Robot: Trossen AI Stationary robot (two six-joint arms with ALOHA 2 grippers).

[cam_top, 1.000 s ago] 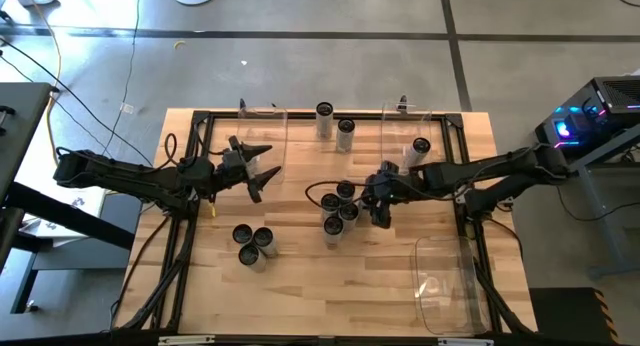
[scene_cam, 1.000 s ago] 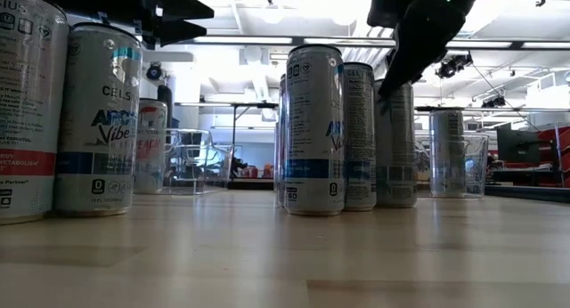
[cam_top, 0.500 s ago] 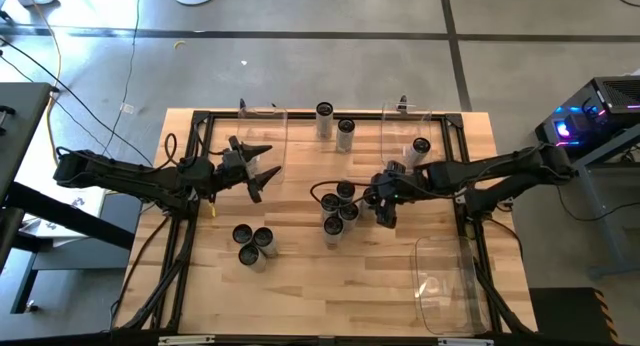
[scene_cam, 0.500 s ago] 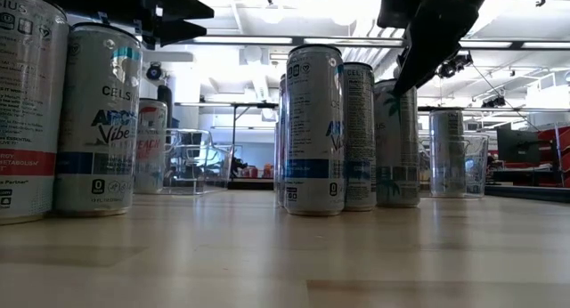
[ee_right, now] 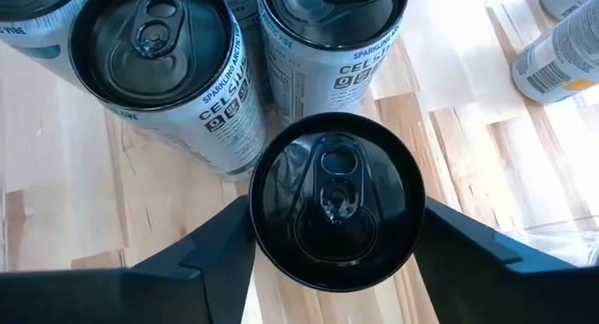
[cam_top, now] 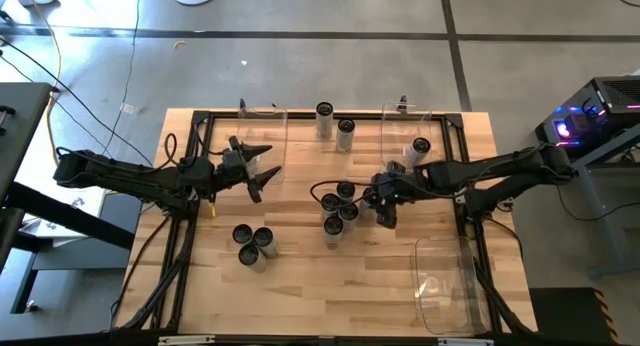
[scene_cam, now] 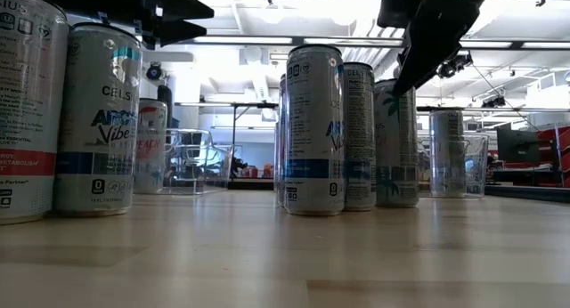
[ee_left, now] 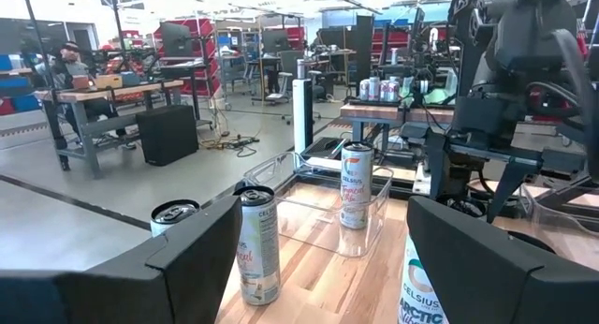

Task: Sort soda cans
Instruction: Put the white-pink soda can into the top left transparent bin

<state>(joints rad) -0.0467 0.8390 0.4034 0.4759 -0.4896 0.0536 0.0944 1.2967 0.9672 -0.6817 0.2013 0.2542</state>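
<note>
Several soda cans stand upright in a cluster (cam_top: 338,208) at the table's middle. Three more (cam_top: 253,243) stand near the front left, two (cam_top: 334,124) at the far edge, and one (cam_top: 420,146) inside the far right bin. My right gripper (cam_top: 385,208) slants down over the can (ee_right: 337,200) on the cluster's right side and is shut on it. My left gripper (cam_top: 265,173) hangs open and level above the table's left half, holding nothing; its wrist view shows its two fingers (ee_left: 197,258) wide apart. My right gripper has the soda can between its two fingers (ee_right: 201,258), one on each side of the can just under the top rim (ee_right: 257,221). The rim hides the exact touching spots. The fingers come slanting down from the table's right. The can stands upright with its base on the table (scene_cam: 396,201).
Clear plastic bins stand at the far left (cam_top: 265,121), the far right (cam_top: 408,121) and the near right (cam_top: 445,281). Two cluster cans (ee_right: 154,57) stand right beside the gripped one. Bare wood (cam_top: 300,296) lies along the front edge.
My right gripper has shifted slightly toward the table's right edge. In the low view its finger has shifted a little to the right and still overlaps the top of the cluster's right-hand can, which still stands on the table.
</note>
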